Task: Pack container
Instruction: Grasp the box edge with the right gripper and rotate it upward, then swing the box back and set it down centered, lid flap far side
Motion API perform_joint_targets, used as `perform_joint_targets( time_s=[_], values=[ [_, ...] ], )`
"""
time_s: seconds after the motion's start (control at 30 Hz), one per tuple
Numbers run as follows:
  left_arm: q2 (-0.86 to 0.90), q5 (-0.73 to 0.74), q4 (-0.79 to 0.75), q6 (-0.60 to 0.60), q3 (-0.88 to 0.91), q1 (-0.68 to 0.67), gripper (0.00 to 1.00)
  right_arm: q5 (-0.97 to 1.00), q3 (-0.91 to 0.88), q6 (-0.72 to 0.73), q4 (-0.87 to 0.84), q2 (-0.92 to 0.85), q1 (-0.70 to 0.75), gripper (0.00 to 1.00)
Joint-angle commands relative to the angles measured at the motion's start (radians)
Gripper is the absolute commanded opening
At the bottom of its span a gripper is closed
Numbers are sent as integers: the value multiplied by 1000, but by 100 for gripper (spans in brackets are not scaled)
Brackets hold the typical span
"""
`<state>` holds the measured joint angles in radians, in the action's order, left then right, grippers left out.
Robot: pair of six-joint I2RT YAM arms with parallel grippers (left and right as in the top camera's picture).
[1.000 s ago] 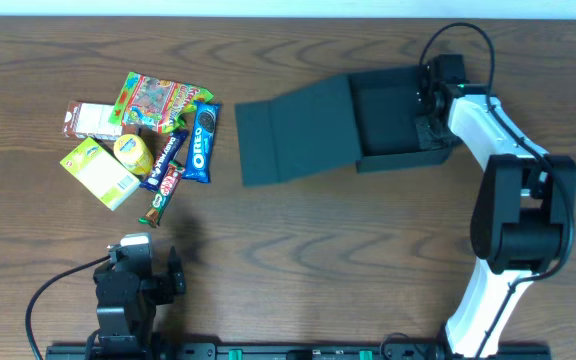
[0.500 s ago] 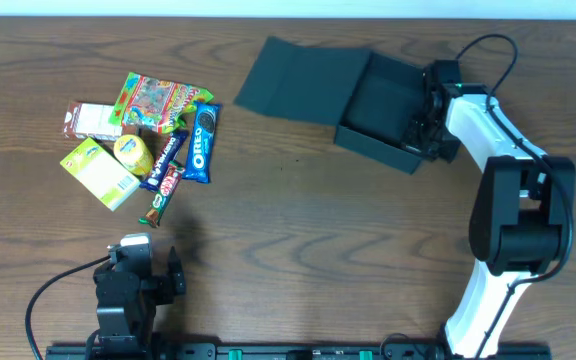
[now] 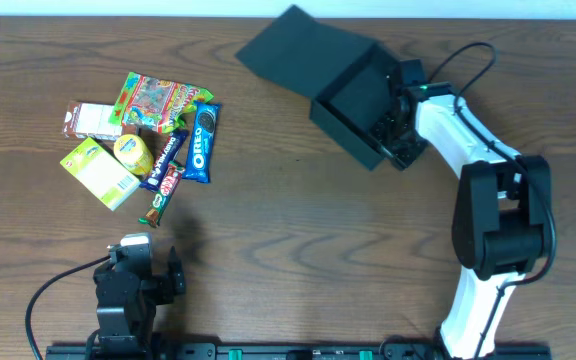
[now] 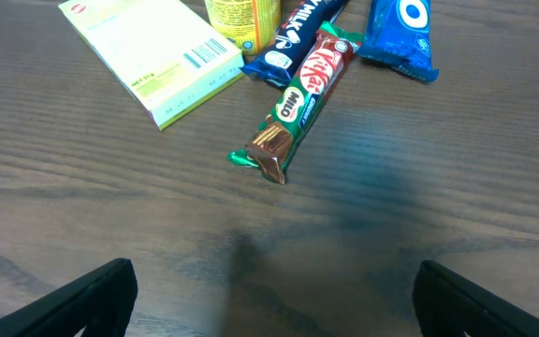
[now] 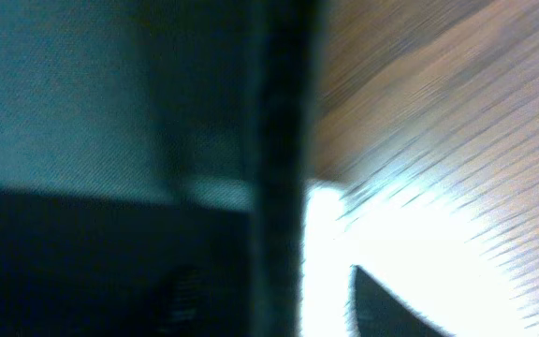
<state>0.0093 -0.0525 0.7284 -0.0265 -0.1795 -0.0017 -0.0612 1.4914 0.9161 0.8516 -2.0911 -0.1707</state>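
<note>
The dark teal container (image 3: pixel 360 98) lies skewed at the table's back, right of centre, its flap lid (image 3: pixel 303 48) spread toward the back edge. My right gripper (image 3: pixel 400 126) is at its right wall. In the right wrist view that wall (image 5: pixel 279 140) runs up between my jaws, which are open: the right finger (image 5: pixel 386 304) stands off it with bright table between, and the other finger is lost in the dark inside. My left gripper (image 4: pixel 274 314) is open over bare wood at the front left, short of a KitKat bar (image 4: pixel 298 103).
Snacks lie clustered at the left: a gummy bag (image 3: pixel 158 100), an Oreo pack (image 3: pixel 203 140), a yellow-green box (image 3: pixel 98 172), a yellow tin (image 3: pixel 133 152), a brown-and-white packet (image 3: pixel 90 120) and a blue bar (image 3: pixel 168 158). The right arm (image 3: pixel 498 220) reaches up the right side.
The container has swung round and slid toward the back left, pulled by my right gripper, which has now opened off its wall. The left arm has not moved.
</note>
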Motion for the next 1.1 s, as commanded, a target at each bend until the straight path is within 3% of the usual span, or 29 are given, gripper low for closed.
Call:
perform_joint_targets(
  time_s=[0.0, 0.17, 0.27, 0.37, 0.5, 0.57, 0.7, 0.97, 1.03, 1.07],
  values=[
    [-5, -7, 19, -4, 16, 3, 95, -130, -18, -84, 24, -14, -35, 99],
    [-5, -7, 19, -4, 16, 3, 95, 41, -18, -138, 78, 95, -34, 99],
    [-5, -7, 19, -4, 16, 3, 95, 207, -18, -282, 54, 253, -40, 99],
    [-5, -7, 19, -4, 16, 3, 95, 163, -18, -563, -52, 367, -60, 99],
    [-5, -7, 19, -4, 16, 3, 95, -76, -18, -1182, -139, 403, -134, 99],
    [-5, -7, 19, -4, 16, 3, 95, -87, -18, -1299, -114, 377, -155, 99],
    [-5, -7, 19, -4, 16, 3, 95, -111, -18, -1322, -85, 292, -161, 99],
    [-5, -7, 19, -4, 16, 3, 95, -112, -18, -1322, -86, 114, -190, 88],
    [-5, -7, 19, -4, 16, 3, 95, -112, -18, -1321, -88, 87, -191, 75],
    [-5, -7, 19, -4, 16, 3, 95, -112, -18, -1321, -88, 78, -191, 64]
  ],
)
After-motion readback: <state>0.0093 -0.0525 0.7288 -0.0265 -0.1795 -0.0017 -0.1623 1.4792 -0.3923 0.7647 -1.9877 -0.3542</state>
